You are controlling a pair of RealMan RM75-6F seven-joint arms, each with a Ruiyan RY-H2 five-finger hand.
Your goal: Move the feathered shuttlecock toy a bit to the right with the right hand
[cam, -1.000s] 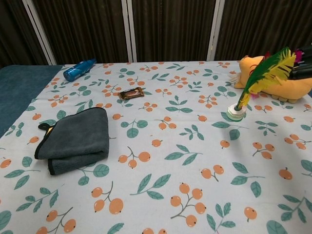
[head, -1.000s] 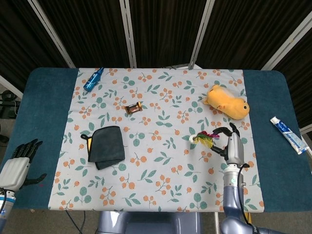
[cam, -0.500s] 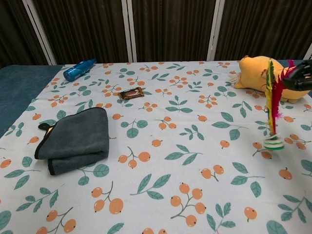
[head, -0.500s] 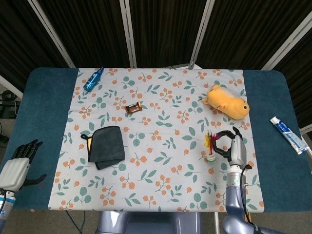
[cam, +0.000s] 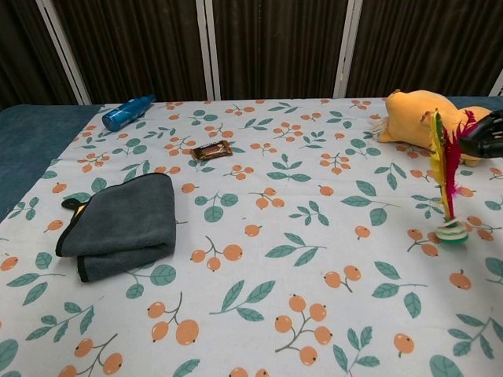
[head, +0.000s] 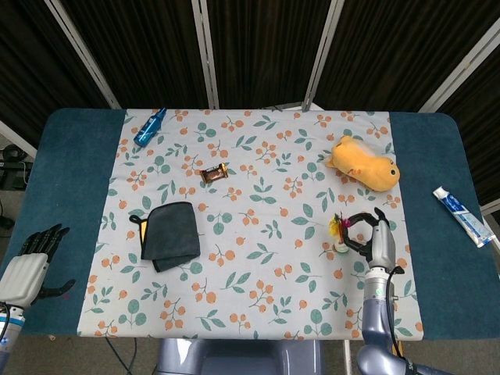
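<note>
I have the shuttlecock (head: 339, 237) standing upright on its base on the floral cloth (head: 258, 273), below the orange plush (head: 364, 163) and left of my right hand (head: 370, 234). In the chest view the shuttlecock (cam: 446, 188) has its round base on the cloth and its feathers rising almost straight, leaning slightly left. Compared with a second ago, when it stood tilted further left on the cloth, it now sits clearly to the right; since half a second ago it has shifted only slightly further right.

Right hand: the fingers (head: 353, 223) curl in an arc around the feather tips, and in the chest view a dark part of the hand (cam: 486, 135) is at the feathers' top. I cannot tell whether they still pinch the feathers or have let go.

Left hand (head: 31, 262) rests on the blue table (head: 70, 195) at the near left corner, fingers apart and holding nothing, same place as before.

Unchanged: grey towel (head: 169, 235), snack bar (head: 213, 173), blue bottle (head: 150, 127), toothpaste tube (head: 462, 216) on the far right.
</note>
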